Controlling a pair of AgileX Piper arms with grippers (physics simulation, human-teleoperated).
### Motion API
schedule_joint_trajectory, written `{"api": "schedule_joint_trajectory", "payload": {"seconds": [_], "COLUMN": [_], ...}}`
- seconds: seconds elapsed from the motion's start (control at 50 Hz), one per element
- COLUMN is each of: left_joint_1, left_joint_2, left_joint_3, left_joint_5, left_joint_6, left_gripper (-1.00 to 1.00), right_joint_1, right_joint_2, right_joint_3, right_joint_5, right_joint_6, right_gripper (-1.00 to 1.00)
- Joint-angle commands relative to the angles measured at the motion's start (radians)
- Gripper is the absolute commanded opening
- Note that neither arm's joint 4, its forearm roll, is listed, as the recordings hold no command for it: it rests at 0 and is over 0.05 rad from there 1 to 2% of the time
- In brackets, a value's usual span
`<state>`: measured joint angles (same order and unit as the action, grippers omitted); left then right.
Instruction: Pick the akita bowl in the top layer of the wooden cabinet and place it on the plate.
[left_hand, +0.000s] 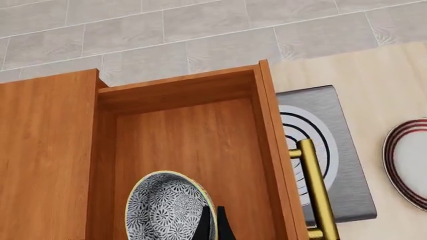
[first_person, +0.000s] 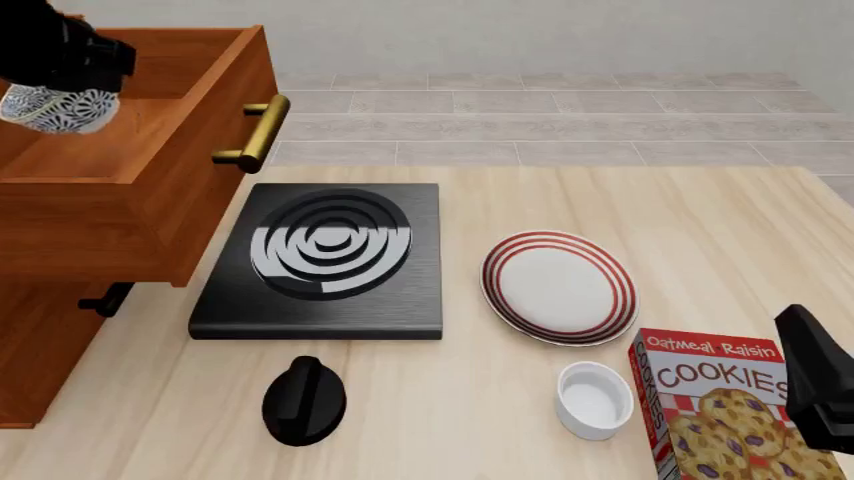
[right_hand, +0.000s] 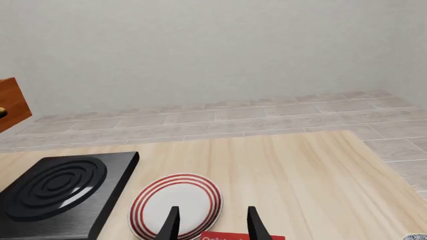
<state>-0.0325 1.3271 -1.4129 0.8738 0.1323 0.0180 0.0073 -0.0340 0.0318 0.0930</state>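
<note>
Front view: left gripper (left_hand: 212, 222) clamped on akita bowl (left_hand: 167, 207) above open top layer (first_person: 200, 95); right gripper (right_hand: 211, 222) parted, empty.

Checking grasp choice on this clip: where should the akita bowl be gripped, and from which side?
Grip the akita bowl by its thin pale rim, coming from above through the open top layer. The drawer walls block its sides. The left tool is already at that rim.

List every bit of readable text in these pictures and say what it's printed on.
"Oatmeal Raisin": top of the cookie box, front view.
"COOKIES": large letters below it on the same box.
In the right wrist view only a sliver of the box shows, its lettering cut off and unreadable.
No other text anywhere.
</note>
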Motion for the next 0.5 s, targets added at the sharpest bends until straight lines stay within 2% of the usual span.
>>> {"api": "schedule_joint_trajectory", "payload": {"seconds": [0.02,0.3,0.44,0.5], "left_joint_1": [-0.044,-0.078,-0.092,-0.106], "left_joint_2": [-0.014,-0.009,0.012,0.017], "left_joint_3": [-0.088,-0.161,-0.258,-0.269], "left_joint_5": [0.043,0.054,0.081,0.078], "left_joint_6": [-0.03,-0.059,-0.086,-0.09], "left_gripper": [-1.0,-1.0,-1.0,-1.0], "right_joint_1": [-0.001,-0.004,-0.004,-0.004], "right_joint_2": [-0.002,0.0,-0.001,-0.002], "right_joint_3": [0.0,-0.002,-0.002,-0.002], "right_joint_5": [0.001,-0.004,-0.002,-0.002], "right_joint_6": [-0.003,-0.002,-0.001,-0.002], "right_gripper": [1.0,1.0,1.0,1.0]}}
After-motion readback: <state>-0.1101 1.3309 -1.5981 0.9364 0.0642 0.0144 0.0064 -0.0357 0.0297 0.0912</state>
